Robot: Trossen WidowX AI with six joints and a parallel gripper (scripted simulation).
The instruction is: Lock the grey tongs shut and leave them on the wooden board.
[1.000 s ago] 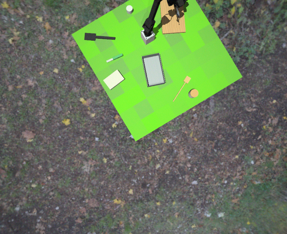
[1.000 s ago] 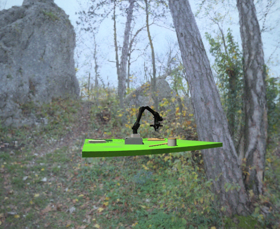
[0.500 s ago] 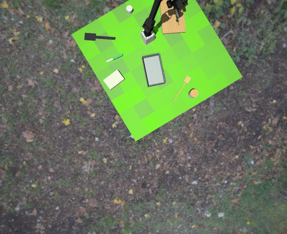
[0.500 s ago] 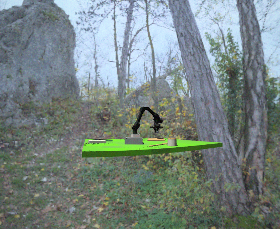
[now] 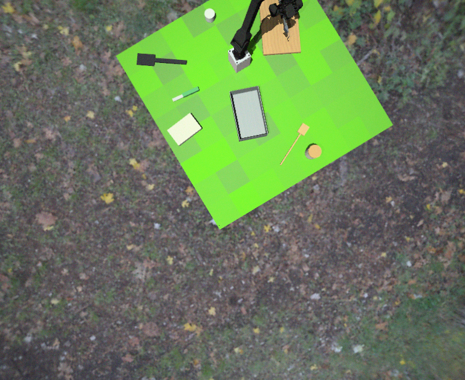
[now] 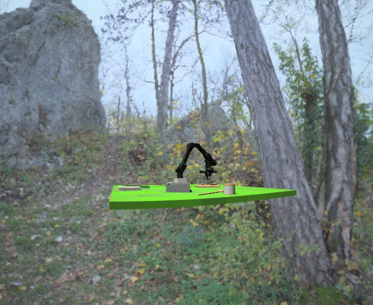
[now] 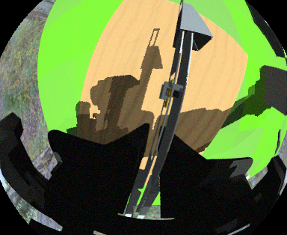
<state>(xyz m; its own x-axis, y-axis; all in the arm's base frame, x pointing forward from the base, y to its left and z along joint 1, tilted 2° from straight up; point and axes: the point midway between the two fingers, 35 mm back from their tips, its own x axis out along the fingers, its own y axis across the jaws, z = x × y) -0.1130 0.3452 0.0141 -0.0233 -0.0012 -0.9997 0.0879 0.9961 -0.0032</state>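
My gripper points down above the wooden board and is shut on the grey tongs. In the wrist view the tongs run from a wide grey end at the top, between the black fingers, to two pale ends at the bottom. Their two arms lie close together. A small grey block with yellow bits sits at mid-length. Shadows of gripper and tongs fall on the board. The height of the tongs above it and the state of the lock are unclear.
The roasting tin holds no tongs. A wooden spatula and a round wood-topped pot stand near one edge. A cream block, a green-and-white marker, a black spatula and a white cylinder are across the table.
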